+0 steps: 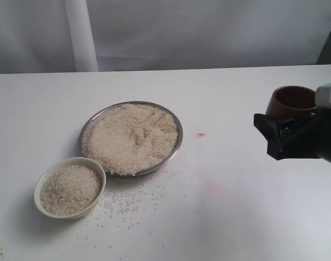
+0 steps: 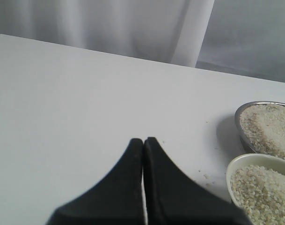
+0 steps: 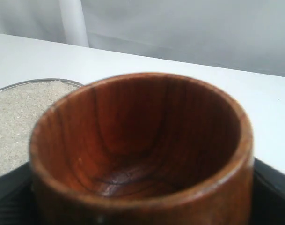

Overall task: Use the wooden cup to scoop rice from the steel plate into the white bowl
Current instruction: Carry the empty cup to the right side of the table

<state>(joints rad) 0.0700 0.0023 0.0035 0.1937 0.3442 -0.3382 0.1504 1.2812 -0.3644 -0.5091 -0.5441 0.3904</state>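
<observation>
The steel plate (image 1: 176, 142) sits mid-table, heaped with rice (image 1: 130, 137); its rim also shows in the left wrist view (image 2: 240, 125) and the right wrist view (image 3: 34, 82). The white bowl (image 1: 44, 176) stands at the plate's front left, full of rice (image 1: 70, 188), and appears again as the bowl (image 2: 236, 164). At the far right, above the table, my right gripper (image 1: 287, 136) is shut on the wooden cup (image 1: 292, 101). The cup (image 3: 142, 140) stands upright with nothing inside. My left gripper (image 2: 143, 141) is shut on nothing, over bare table left of the bowl.
Loose grains (image 1: 127, 202) lie scattered on the white table in front of the plate and bowl. A faint pink mark (image 1: 200, 134) is right of the plate. A white curtain and a white post (image 1: 81, 35) stand behind the table's far edge.
</observation>
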